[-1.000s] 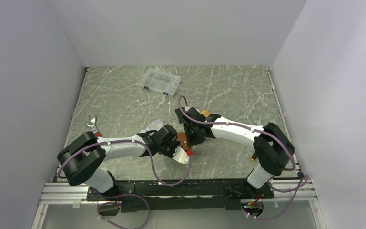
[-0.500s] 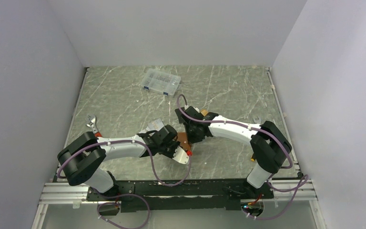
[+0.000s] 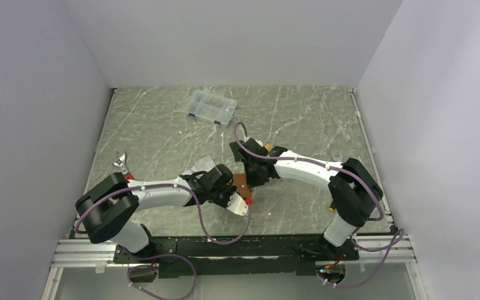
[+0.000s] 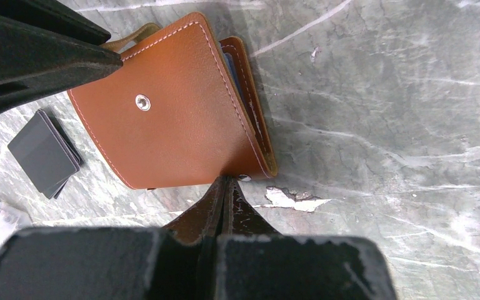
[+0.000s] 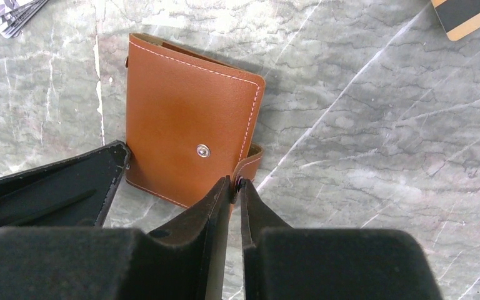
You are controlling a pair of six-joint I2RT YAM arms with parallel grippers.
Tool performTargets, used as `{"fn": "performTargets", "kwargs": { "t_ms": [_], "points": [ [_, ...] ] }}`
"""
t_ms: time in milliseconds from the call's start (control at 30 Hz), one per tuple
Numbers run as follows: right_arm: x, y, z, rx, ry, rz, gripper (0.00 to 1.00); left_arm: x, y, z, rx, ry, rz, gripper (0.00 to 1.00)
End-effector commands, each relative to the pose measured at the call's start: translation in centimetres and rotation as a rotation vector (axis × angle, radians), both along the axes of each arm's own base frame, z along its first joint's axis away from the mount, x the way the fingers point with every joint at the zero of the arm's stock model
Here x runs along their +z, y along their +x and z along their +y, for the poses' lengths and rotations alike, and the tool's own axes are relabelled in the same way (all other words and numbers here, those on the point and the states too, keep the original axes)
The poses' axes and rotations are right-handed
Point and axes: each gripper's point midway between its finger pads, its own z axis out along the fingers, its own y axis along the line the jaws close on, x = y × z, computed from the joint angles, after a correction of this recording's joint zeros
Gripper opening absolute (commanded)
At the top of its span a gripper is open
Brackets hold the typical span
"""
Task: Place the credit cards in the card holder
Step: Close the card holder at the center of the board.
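Low in its wrist view, the left gripper [image 4: 225,187] has its jaws pressed together, tips against the holder [image 4: 169,106]. The right gripper [image 5: 235,187] is also closed and seems to pinch the strap [image 5: 251,159]. The holder lies shut mid-frame. Beyond it, an orange card [image 5: 465,14] at upper right and grey cards [image 5: 12,15] at upper left lie loose. Loading looks unstarted, and opening the holder comes first.

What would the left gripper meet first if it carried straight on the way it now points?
The card holder. The left gripper, fingers together, has its tips right at the holder's near edge, so it would press into the brown leather at once. Whether the tips touch it is hard to judge.
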Motion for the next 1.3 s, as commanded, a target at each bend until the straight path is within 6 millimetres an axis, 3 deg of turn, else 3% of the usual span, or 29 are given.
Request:
{"fn": "performTargets", "kwargs": {
  "t_ms": [0,100,233,633,1000,1267],
  "points": [
    [2.0,0.9,0.3,-0.025,0.038,-0.048,0.15,-0.9,-1.8,0.3,-0.023,0.023,0.072,0.01],
    [2.1,1.1,0.4,-0.035,0.05,-0.053,0.12,-0.9,-1.9,0.3,-0.024,0.025,0.071,0.01],
    [2.0,1.4,0.4,-0.051,0.055,-0.053,0.0,-0.9,-1.9,0.3,-0.026,0.025,0.071,0.01],
    [0.7,2.1,2.9,0.02,0.072,-0.014,0.0,-0.7,-1.9,0.2,-0.031,0.024,0.072,0.0],
    [-1.5,2.4,3.6,0.051,0.056,0.014,0.0,-0.8,-2.0,0.1,-0.04,0.029,0.082,0.0],
    [-0.6,2.5,4.9,0.104,0.094,0.027,0.0,-0.9,-2.2,0.1,-0.054,0.039,0.091,0.0]
  ]
}}
